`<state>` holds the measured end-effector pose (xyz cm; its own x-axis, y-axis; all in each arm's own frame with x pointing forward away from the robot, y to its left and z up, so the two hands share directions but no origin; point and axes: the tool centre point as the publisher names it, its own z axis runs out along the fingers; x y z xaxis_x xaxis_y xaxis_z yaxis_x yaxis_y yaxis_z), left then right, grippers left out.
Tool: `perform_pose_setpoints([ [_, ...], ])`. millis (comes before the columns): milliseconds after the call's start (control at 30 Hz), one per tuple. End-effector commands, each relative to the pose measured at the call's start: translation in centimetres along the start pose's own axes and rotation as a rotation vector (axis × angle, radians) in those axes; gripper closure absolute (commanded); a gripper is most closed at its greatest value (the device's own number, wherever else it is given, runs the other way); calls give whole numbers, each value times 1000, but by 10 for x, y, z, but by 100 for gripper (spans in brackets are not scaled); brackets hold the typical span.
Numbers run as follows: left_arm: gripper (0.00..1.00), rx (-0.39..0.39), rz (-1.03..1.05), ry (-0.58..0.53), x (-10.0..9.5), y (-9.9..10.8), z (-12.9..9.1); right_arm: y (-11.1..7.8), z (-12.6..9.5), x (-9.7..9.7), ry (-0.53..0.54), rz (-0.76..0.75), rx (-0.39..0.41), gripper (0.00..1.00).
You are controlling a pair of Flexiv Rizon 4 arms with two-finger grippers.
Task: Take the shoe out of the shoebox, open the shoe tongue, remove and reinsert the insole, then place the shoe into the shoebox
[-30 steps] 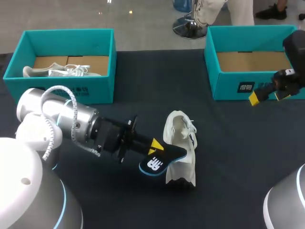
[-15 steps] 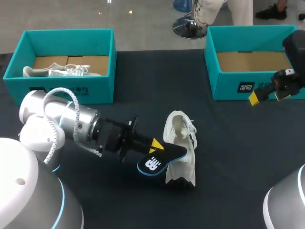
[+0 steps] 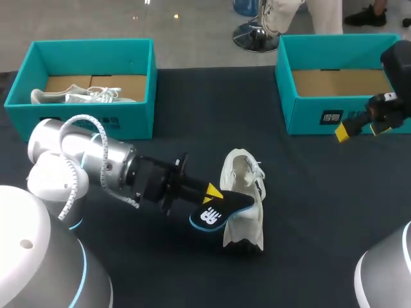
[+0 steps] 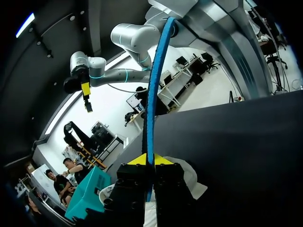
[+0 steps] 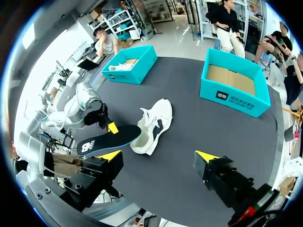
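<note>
A white shoe (image 3: 244, 192) lies on the dark table near the middle, its opening facing my left arm. My left gripper (image 3: 212, 192) is shut on a black insole (image 3: 221, 210) with a blue edge, whose far end rests against the shoe's opening. In the left wrist view the insole (image 4: 152, 85) shows edge-on between the fingers of the left gripper (image 4: 150, 161), with the shoe (image 4: 191, 176) just beside them. My right gripper (image 3: 361, 129) hangs open and holds nothing, in front of the right teal shoebox (image 3: 308, 119). From the right gripper (image 5: 158, 156), shoe (image 5: 154, 124) and insole (image 5: 111, 139) lie ahead.
A second teal shoebox (image 3: 90, 43) stands at the back left with another white shoe (image 3: 80, 96) inside. The right shoebox (image 5: 236, 97) shows only a cardboard floor. Bare table lies between the boxes and along the front right.
My left gripper has shifted the insole a little to the right, closer against the shoe. The right arm has not moved.
</note>
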<state>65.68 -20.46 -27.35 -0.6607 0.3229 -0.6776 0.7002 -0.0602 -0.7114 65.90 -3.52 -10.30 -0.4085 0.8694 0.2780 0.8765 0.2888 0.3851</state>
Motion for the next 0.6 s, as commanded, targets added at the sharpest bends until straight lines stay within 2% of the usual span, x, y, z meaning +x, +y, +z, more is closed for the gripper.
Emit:
perform_pose_setpoints([
  [33,100,0,0,-1,0,-2,5,4,1,0,1,1,8,0],
  [600,100,-20,12,17,4,13,20,4,1,0,1,1,8,0],
])
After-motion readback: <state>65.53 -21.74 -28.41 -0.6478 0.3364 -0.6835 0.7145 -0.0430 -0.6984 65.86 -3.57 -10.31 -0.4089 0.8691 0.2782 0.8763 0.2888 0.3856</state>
